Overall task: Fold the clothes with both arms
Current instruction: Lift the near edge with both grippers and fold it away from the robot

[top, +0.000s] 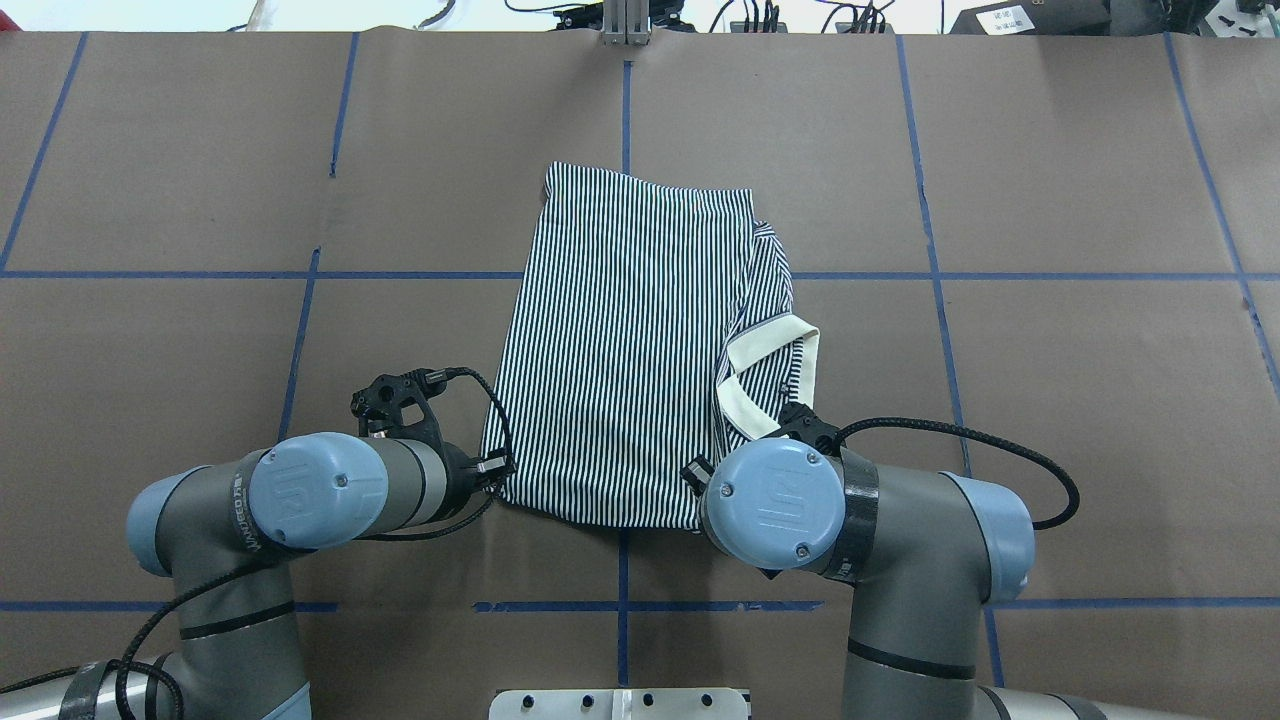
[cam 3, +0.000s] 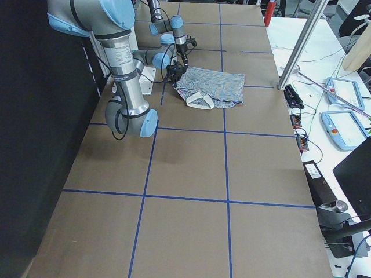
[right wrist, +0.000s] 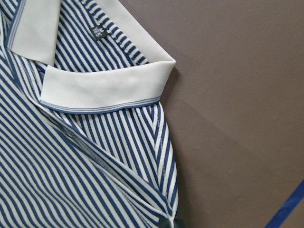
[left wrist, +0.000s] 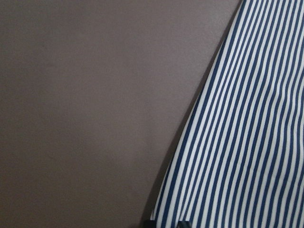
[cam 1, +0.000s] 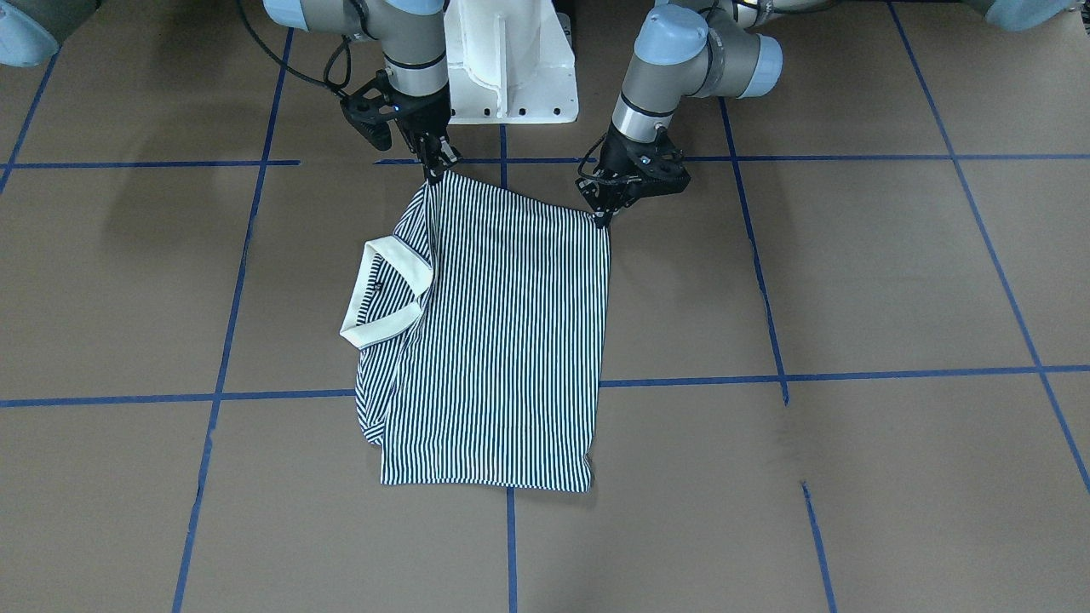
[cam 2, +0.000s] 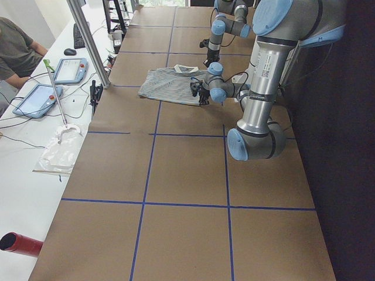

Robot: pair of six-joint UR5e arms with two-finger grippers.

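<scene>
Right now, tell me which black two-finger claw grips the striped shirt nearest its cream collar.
The right claw: it pinches the navy-and-white striped polo shirt at the corner beside the cream collar; the left claw holds the collarless corner.

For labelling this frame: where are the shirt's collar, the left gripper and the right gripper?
collar (cam 1: pixel 400 258): front-facing view, upper cream flap.
left gripper (cam 1: pixel 603 223): front-facing view, fingertips at a shirt (cam 1: pixel 511 340) corner.
right gripper (cam 1: pixel 434 173): front-facing view, fingertips at the raised corner.

Open table (top: pixel 1050 400) surrounds the polo shirt (top: pixel 620 350); left arm (top: pixel 320 490) and right arm (top: pixel 780 500) block its robot-side edge.
</scene>
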